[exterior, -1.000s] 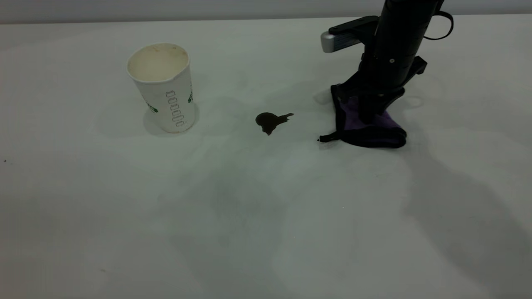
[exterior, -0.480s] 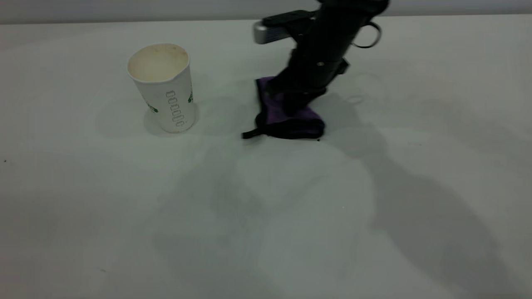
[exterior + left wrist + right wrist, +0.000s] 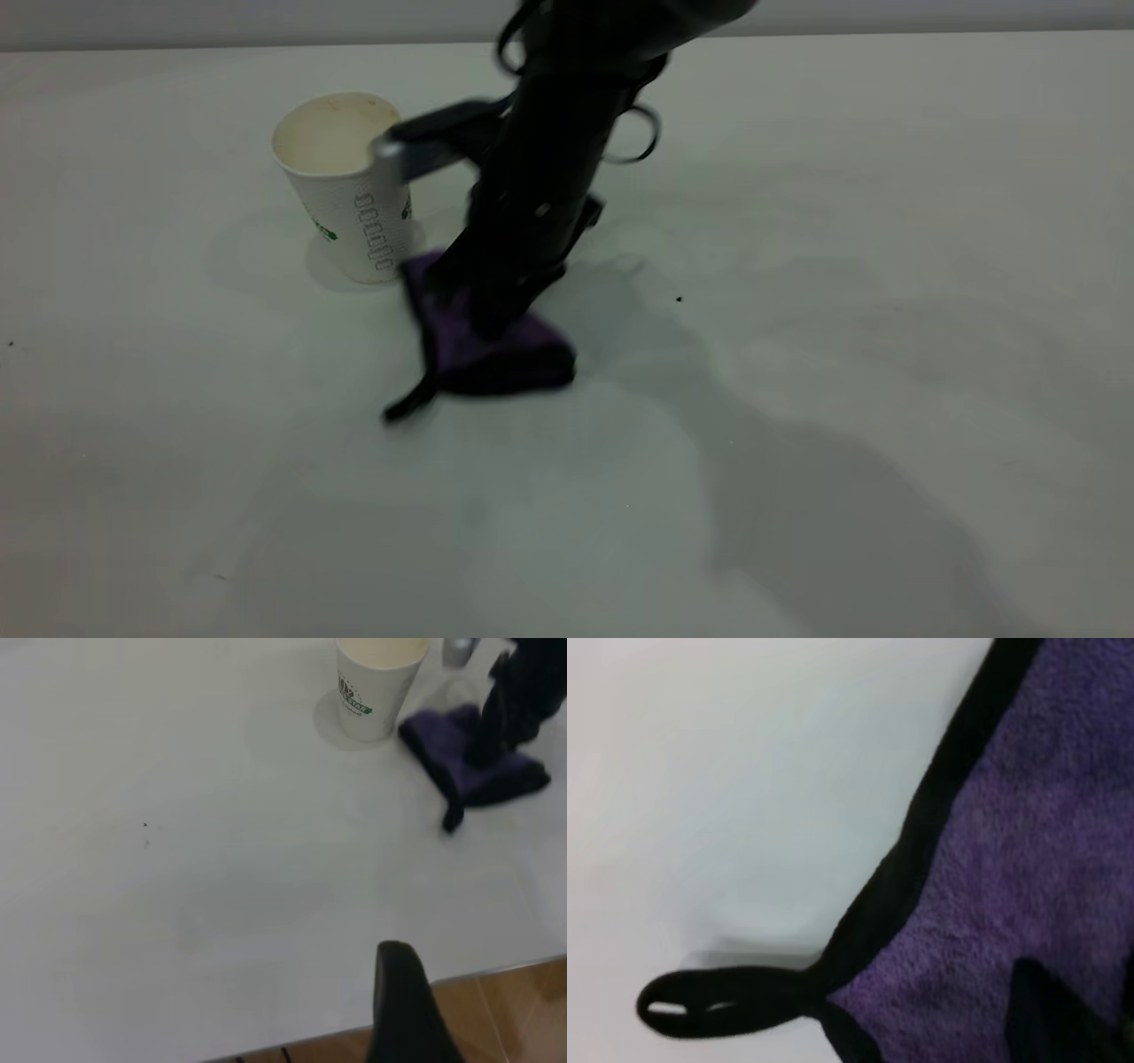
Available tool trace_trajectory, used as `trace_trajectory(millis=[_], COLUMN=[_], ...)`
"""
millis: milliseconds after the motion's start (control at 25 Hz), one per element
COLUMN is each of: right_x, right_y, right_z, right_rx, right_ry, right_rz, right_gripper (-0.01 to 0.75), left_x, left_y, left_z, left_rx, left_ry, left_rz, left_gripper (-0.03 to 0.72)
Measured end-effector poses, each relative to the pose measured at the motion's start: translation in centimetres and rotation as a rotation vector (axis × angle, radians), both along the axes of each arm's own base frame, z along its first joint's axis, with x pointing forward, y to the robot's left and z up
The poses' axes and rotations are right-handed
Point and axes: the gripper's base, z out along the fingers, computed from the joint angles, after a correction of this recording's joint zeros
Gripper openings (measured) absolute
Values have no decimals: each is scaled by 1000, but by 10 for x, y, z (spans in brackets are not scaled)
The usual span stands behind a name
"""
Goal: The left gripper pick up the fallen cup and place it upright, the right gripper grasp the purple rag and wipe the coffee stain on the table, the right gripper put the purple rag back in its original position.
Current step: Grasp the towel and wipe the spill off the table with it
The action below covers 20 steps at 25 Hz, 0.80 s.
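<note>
Table shows no stain; right gripper hides purple rag's middle.

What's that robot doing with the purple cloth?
It's wiping the table. The right claw presses down on the purple rag beside the white cup, which stands upright. No coffee stain shows on the table; only a tiny dark speck lies off to the side. The left claw waits near the table's edge, away from the work.
</note>
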Motion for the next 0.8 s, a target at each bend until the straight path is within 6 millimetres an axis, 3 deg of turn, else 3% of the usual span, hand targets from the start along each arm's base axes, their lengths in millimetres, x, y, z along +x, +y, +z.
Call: trace_trajectory(millis=[200, 360, 560, 800], right_x=[-38, -47, -30, 36], right_y=[25, 30, 14, -51], right_z=[-2, -3, -2, 8], right_rx=[-25, -40, -65, -120], right_ry=[127, 149, 163, 76], right_rz=[98, 123, 7, -189], right_gripper=[45, 45, 45, 49], left_x=[0, 0, 0, 0], left_y=[0, 0, 0, 0], left_z=[0, 0, 0, 0], left_rx=[0, 0, 0, 0], left_ry=[0, 0, 0, 0], left_rz=[0, 0, 0, 0], left_gripper=[501, 501, 501, 501])
